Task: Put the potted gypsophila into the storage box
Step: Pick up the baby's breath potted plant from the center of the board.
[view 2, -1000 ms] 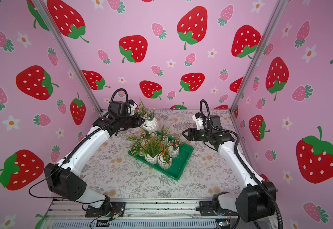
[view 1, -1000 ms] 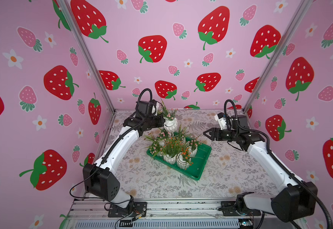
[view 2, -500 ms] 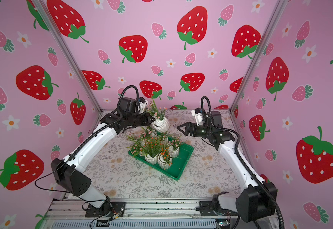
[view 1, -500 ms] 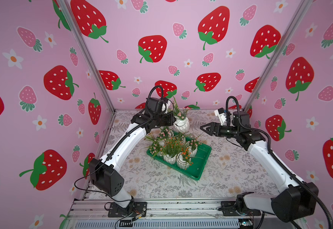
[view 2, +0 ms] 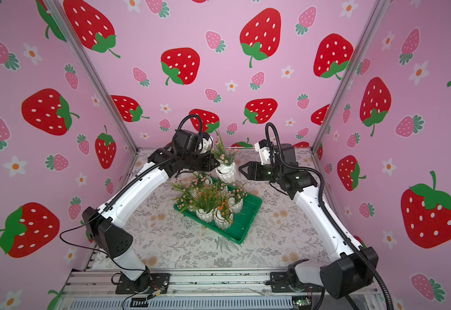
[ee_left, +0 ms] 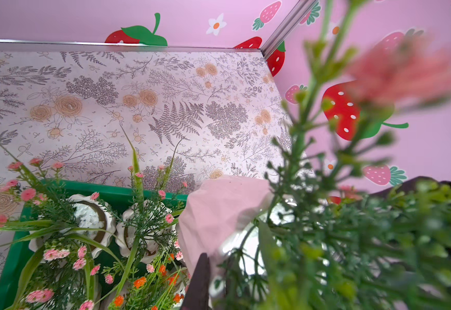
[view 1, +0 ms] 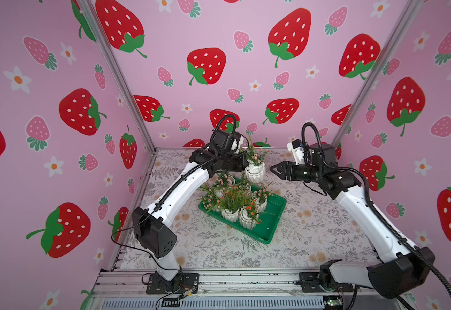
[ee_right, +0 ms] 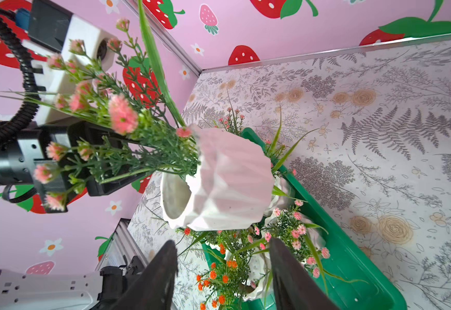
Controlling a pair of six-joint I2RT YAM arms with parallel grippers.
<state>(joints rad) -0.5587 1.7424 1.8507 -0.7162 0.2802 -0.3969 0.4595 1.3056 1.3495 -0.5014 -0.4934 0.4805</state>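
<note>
My left gripper (view 1: 244, 164) (view 2: 215, 165) is shut on the rim of one potted gypsophila (view 1: 255, 171) (view 2: 225, 173), a white ribbed pot with pink flowers. It hangs above the far end of the green storage box (view 1: 275, 222) (view 2: 249, 214). In the left wrist view the pot (ee_left: 219, 214) fills the space at my jaws (ee_left: 216, 264), with blurred sprigs in front. Several more pots (view 1: 231, 212) stand in the box. My right gripper (view 1: 274, 169) (ee_right: 223, 249) is open just right of the held pot (ee_right: 229, 182), with nothing between its fingers (ee_right: 165, 263).
The floral tabletop (view 1: 313, 228) lies around the box, with pink strawberry walls close behind and on both sides. An aluminium rail (view 1: 232, 279) runs along the front edge, carrying both arm bases.
My left arm has carried the pot rightward, from behind the box's left corner to above its far end. My right gripper has reached in towards the pot, its jaws widening and then narrowing.
</note>
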